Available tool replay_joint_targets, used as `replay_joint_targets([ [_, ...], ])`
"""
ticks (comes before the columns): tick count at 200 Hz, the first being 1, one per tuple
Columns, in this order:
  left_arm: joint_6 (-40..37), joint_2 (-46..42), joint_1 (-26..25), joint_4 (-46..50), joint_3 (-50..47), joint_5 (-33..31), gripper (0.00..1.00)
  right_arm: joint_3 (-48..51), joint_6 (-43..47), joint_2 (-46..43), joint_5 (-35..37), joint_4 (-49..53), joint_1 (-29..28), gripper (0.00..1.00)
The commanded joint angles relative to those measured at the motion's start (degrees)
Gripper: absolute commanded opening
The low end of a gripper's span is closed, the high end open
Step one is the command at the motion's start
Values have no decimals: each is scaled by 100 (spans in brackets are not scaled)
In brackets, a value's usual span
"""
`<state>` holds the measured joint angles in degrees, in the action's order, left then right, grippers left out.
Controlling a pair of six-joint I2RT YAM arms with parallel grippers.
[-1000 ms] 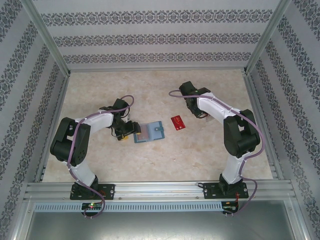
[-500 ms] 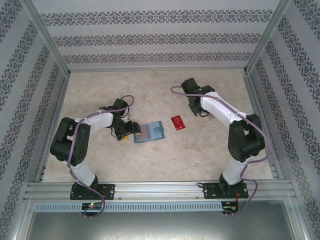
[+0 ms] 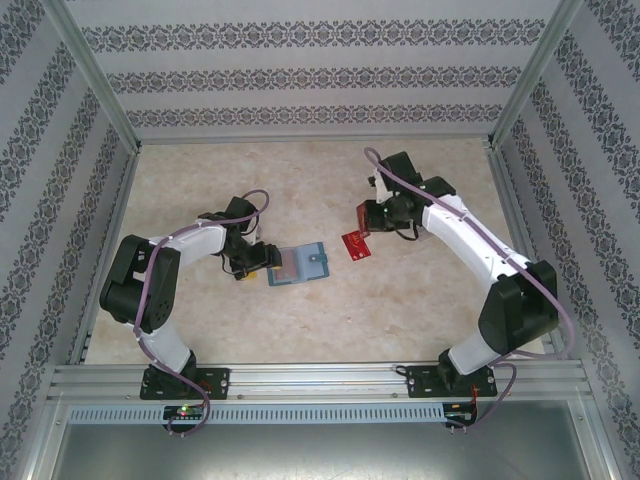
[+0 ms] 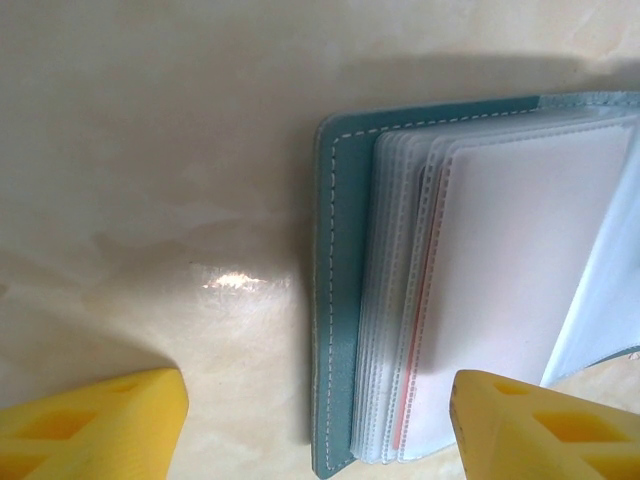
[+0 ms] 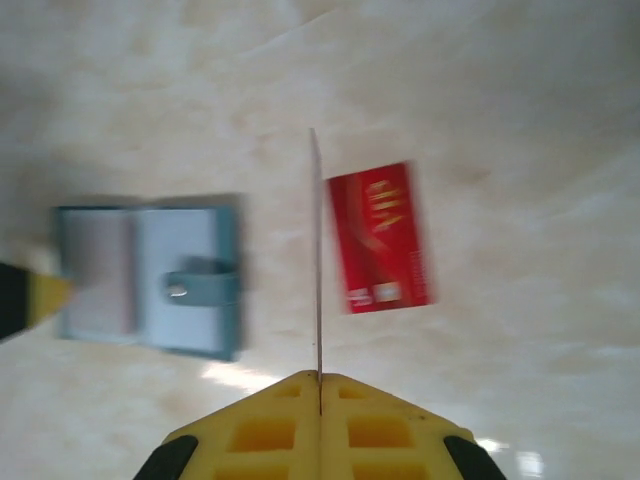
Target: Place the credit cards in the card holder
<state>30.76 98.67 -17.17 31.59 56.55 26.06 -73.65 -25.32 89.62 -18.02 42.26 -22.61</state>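
Lying open on the bench (image 3: pixel 300 320), the card holder (image 3: pixel 299 263) waits, a red card (image 3: pixel 357 244) flat just beside it. Right fingers (image 5: pixel 270 420), clenched on a second card (image 5: pixel 316 270) seen edge-on, have swung in above the red one, toward the holder; left fingers (image 4: pixel 90 425) stand spread astride its edge.

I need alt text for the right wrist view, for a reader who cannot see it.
The right tool is shut on a thin card seen edge-on, over the pale table. A red card lies flat to its right, and the open teal card holder lies to its left.
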Motion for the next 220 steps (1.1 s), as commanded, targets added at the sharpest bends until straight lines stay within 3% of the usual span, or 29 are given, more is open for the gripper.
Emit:
replay_joint_targets([
  [1,-201,166,-144,93,-164,383,72,328,-1367,131,-1563,-744,61,0],
  [31,-192,125,-142,35,-240,417,72,635,-2230,472,-2379,-1343,190,0],
  [65,-201,108,-146,2,-275,479,72,733,-2433,890,-2628,-1582,226,0],
  [108,-203,169,-144,-60,-307,463,69,615,-1361,1368,-3289,-1731,196,0],
  [148,-114,258,-146,-202,-299,362,49,606,-386,1665,-3570,-1669,186,0],
  [220,-128,538,-146,-171,-76,257,30,355,103,2213,-3992,-1817,-4,0],
])
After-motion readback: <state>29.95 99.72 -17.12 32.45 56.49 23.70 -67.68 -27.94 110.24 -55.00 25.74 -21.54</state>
